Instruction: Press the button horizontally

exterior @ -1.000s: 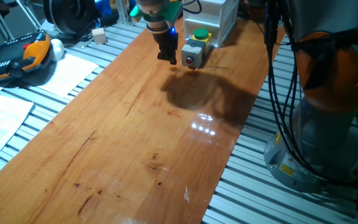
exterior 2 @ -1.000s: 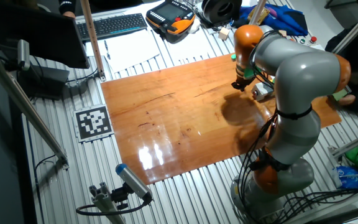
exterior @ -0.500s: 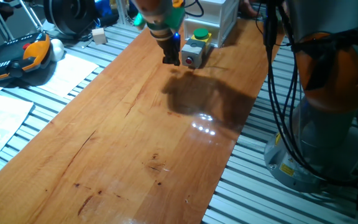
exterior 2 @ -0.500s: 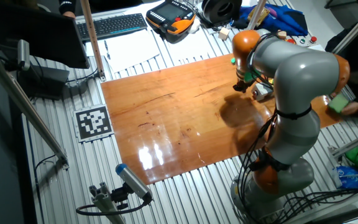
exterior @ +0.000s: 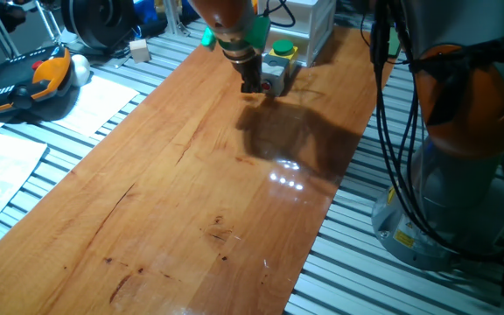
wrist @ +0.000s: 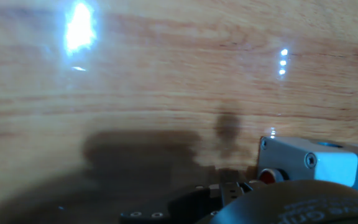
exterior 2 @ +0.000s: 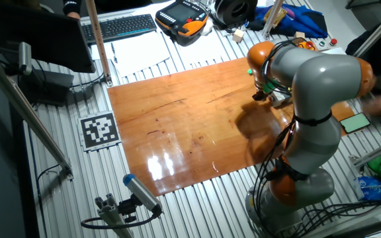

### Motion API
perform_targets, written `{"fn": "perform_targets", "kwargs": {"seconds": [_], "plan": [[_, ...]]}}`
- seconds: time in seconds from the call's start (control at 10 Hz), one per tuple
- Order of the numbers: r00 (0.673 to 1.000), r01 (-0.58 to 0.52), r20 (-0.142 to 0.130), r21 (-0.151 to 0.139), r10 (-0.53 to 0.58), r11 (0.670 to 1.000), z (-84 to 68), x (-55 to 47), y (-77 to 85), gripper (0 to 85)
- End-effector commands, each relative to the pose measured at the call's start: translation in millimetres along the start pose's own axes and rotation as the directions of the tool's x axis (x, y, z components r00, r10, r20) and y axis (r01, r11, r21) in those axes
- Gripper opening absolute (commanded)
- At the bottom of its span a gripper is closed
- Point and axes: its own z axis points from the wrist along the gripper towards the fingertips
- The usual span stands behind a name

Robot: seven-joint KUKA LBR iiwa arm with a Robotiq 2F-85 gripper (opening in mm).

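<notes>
Glossy reddish-brown wooden tabletop (exterior: 191,175) lies over a ribbed metal bench, with white papers and an orange-and-black handheld pendant (exterior: 24,80) off to one side. Near the far edge of the wood sits a small grey button box (exterior: 276,77) with a red round button (wrist: 269,176) on its side face and a green cap (exterior: 283,48) on top; a white plastic drawer unit (exterior: 309,22) stands just behind it. The arm's dark pincer (exterior: 253,85) hangs low over the wood, right beside the box's red-button face, seemingly touching it or nearly so. From the hand view the red button sits just beside the dark fingers (wrist: 229,191), and the pincer is together
</notes>
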Motion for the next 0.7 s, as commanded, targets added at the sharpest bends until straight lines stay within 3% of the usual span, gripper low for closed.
{"fn": "perform_targets", "kwargs": {"seconds": [0.0, 0.3, 0.4, 0.6], "plan": [[1.000, 0.005, 0.006, 0.009, -0.005, 1.000, 3.6, 2.2, -3.1, 0.0], [1.000, 0.019, 0.022, 0.042, -0.020, 0.999, 12.9, 7.5, -10.2, 0.0], [0.999, 0.025, 0.027, 0.064, -0.026, 0.998, 13.3, 7.6, -11.7, 0.0], [0.999, 0.032, 0.029, 0.077, -0.034, 0.996, 12.2, 6.6, -15.5, 0.0]]}}
